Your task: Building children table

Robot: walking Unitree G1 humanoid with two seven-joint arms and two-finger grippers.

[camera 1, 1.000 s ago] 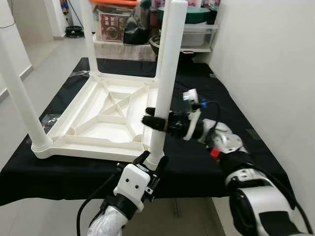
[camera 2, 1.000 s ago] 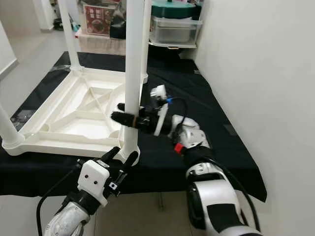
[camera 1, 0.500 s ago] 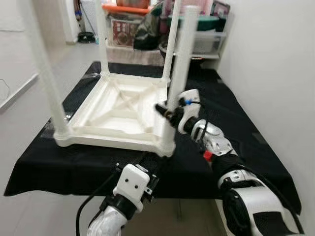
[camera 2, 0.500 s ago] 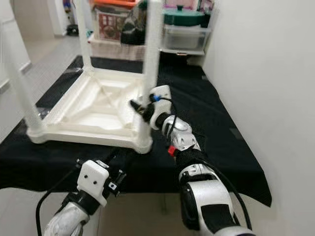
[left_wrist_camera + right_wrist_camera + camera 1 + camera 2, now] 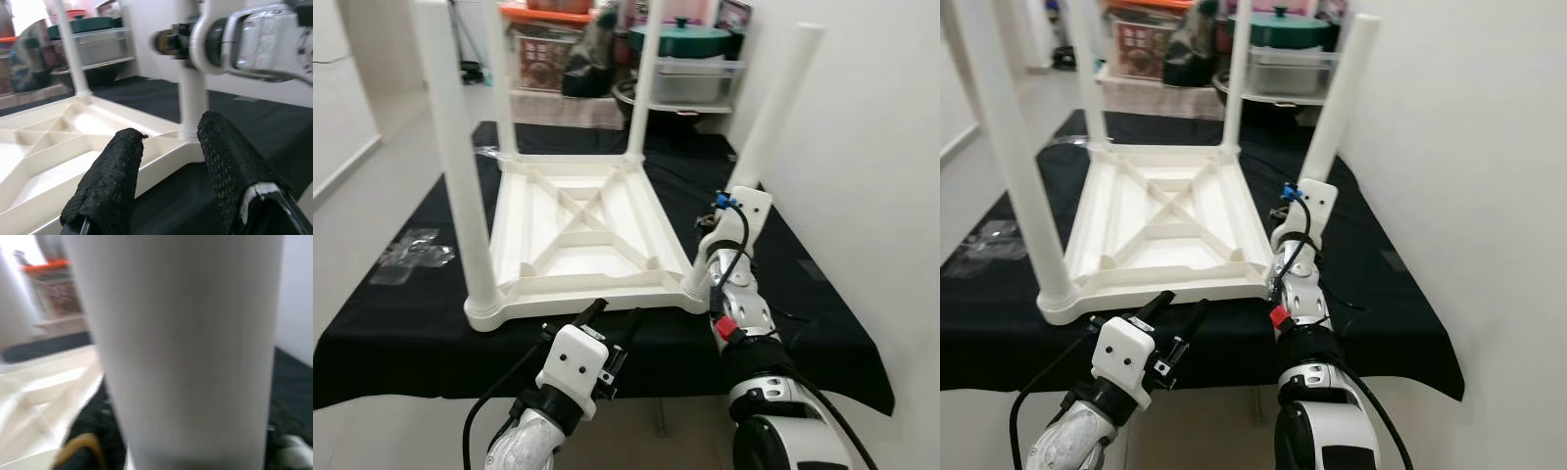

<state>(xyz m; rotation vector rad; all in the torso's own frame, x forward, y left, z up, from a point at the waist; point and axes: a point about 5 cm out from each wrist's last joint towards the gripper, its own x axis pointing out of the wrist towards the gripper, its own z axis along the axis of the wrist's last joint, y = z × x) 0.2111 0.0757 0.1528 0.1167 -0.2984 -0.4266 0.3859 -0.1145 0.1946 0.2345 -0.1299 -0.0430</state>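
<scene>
The upturned white plastic children's table [image 5: 578, 230] lies tabletop-down on the black-draped desk [image 5: 803, 294], its near edge close along the desk's front edge, with three legs already standing upright at the far-left, far-right and near-left corners. The fourth leg [image 5: 773, 108] is at the near-right corner, and its long axis is not vertical like the others: it leans up and away toward the desk's right edge and the wall, its foot at the corner socket [image 5: 695, 284]. The right gripper [image 5: 729, 211] is on that leg partway up, well above the socket, the wrist camera pressed close against the white tube; its fingers are hidden behind the housing, so I cannot tell whether they grip or merely rest there. The left gripper [image 5: 168, 161] hovers just off the desk's front edge, fingers spread and empty, pointing at the same near-right corner. Judging from this, the right arm is nearer, and the coming move hinges on bringing the tilted leg upright over its socket.
</scene>
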